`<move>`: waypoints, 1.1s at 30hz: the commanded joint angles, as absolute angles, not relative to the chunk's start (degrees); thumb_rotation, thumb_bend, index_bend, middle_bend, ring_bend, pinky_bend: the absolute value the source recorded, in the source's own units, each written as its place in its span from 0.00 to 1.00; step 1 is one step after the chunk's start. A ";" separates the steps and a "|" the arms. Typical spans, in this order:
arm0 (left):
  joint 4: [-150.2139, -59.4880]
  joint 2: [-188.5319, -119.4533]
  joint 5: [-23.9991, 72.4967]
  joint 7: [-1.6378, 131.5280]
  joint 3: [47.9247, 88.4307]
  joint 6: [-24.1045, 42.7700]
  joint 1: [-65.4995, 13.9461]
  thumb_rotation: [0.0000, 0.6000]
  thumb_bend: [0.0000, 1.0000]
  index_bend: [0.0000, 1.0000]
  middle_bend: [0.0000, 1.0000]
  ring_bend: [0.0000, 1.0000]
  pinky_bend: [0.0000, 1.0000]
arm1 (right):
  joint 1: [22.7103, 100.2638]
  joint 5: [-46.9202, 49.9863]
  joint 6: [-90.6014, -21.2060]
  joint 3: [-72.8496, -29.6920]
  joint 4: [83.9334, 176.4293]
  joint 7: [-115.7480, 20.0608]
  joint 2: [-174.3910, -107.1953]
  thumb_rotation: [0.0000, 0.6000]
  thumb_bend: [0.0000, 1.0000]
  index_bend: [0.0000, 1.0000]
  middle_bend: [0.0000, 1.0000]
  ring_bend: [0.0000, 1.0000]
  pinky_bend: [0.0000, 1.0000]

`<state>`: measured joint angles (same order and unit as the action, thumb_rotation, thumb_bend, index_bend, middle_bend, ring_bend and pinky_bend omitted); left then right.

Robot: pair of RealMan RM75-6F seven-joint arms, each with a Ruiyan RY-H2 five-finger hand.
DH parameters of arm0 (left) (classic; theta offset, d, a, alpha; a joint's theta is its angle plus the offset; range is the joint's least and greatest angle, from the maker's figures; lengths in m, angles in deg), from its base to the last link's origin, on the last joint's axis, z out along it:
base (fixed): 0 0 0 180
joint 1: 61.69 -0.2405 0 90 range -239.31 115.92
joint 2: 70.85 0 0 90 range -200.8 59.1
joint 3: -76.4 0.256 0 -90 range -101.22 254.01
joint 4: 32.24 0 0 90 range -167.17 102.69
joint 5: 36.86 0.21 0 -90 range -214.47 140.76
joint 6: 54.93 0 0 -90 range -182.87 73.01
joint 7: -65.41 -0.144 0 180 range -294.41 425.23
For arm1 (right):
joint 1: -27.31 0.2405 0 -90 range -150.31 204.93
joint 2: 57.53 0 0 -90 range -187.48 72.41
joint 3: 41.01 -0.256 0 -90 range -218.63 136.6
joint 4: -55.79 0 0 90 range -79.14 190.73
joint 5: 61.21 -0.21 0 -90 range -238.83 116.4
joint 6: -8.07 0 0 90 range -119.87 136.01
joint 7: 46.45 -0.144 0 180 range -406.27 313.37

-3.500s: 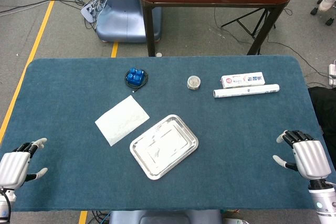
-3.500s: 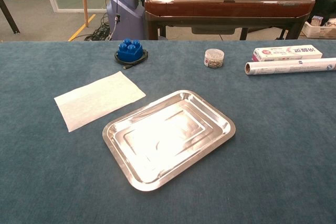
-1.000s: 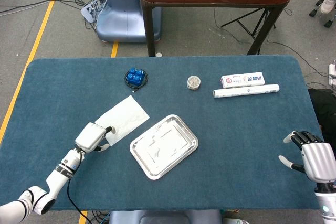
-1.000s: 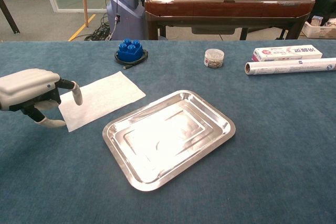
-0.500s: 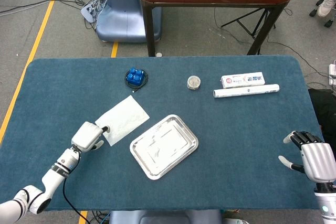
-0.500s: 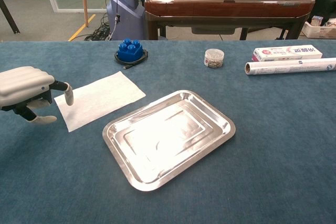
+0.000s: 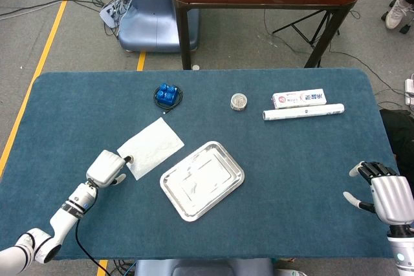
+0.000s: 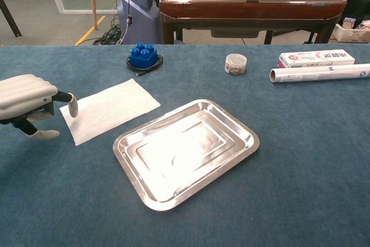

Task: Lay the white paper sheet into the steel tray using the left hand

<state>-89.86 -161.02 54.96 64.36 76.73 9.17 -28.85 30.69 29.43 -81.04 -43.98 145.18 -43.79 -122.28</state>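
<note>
1. One thin white paper sheet (image 7: 151,148) is all there is to move, and it lies flat on the tabletop (image 7: 291,179) just to the upper left of the steel tray (image 7: 202,180), close to it but not touching.
2. It looks super light and floppy, more like a napkin, so my guess is it will slide or crumple instead of lifting cleanly. Felt-like cloth under it might help a fingertip get under an edge.
3. Left hand (image 7: 107,168) sits at the sheet's corner farthest from the tray, fingers apart. One fingertip (image 8: 72,107) is right at that corner; I can't tell if it is actually pressing the paper. Nothing is held yet.
4. Best spot to pinch, I'd say, is that same corner or the edge next to it, then drag toward the tray.
5. Right hand (image 7: 383,194) hangs far beyond the tray on the other side, fingers spread, holding nothing.
6. Room looks fine: the blue block (image 7: 167,94) is beyond the sheet, away from the tray, and the little jar (image 7: 239,101), box (image 7: 299,99) and roll (image 7: 303,113) sit well past the tray's far side. Only real snag is the tray's raised rim, which could catch the paper's leading edge.
</note>
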 commanded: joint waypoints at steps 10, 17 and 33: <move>-86.23 -163.30 54.71 65.04 76.78 9.76 -28.59 1.00 0.22 0.39 1.00 1.00 1.00 | 30.64 29.38 -80.94 -43.91 145.19 -43.83 -122.25 1.00 0.10 0.47 0.43 0.34 0.47; -84.09 -164.58 54.68 65.89 76.99 10.04 -28.56 1.00 0.22 0.39 1.00 1.00 1.00 | 30.59 29.41 -81.00 -43.90 145.17 -43.91 -122.26 1.00 0.10 0.47 0.43 0.34 0.47; -76.73 -168.76 56.03 69.63 78.03 13.05 -29.10 1.00 0.22 0.40 1.00 1.00 1.00 | 30.51 29.38 -81.21 -44.02 145.24 -44.13 -122.20 1.00 0.10 0.47 0.43 0.34 0.47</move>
